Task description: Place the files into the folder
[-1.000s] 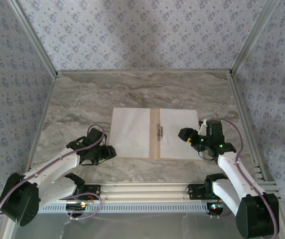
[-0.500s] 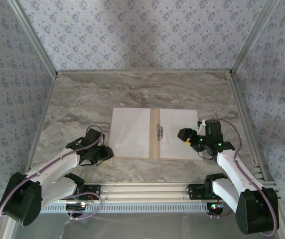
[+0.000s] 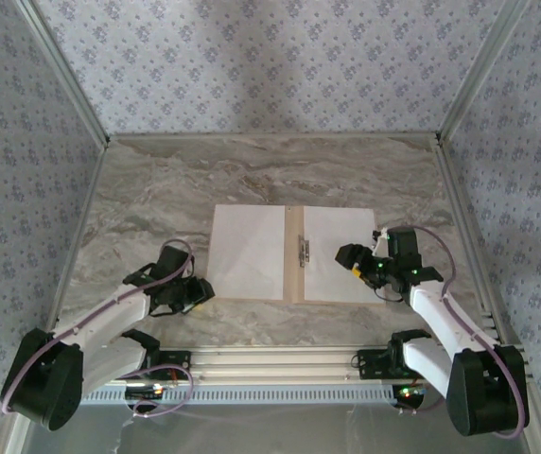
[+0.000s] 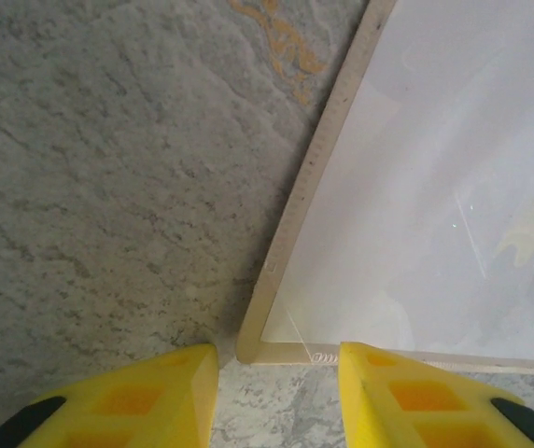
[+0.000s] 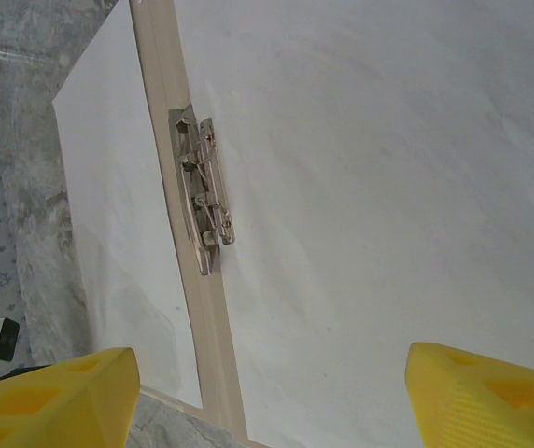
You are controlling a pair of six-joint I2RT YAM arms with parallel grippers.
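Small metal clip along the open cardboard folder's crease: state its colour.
The small metal clip is shiny silver-grey, clearest in the right wrist view.

No text, label, brand, number or sign could be read in any view. The files (image 3: pixel 247 251) were noted as plain white. The folder (image 3: pixel 294 270) was noted as plain tan. The clip (image 5: pixel 202 191) on its crease was noted as bare grey metal with no legible marking.
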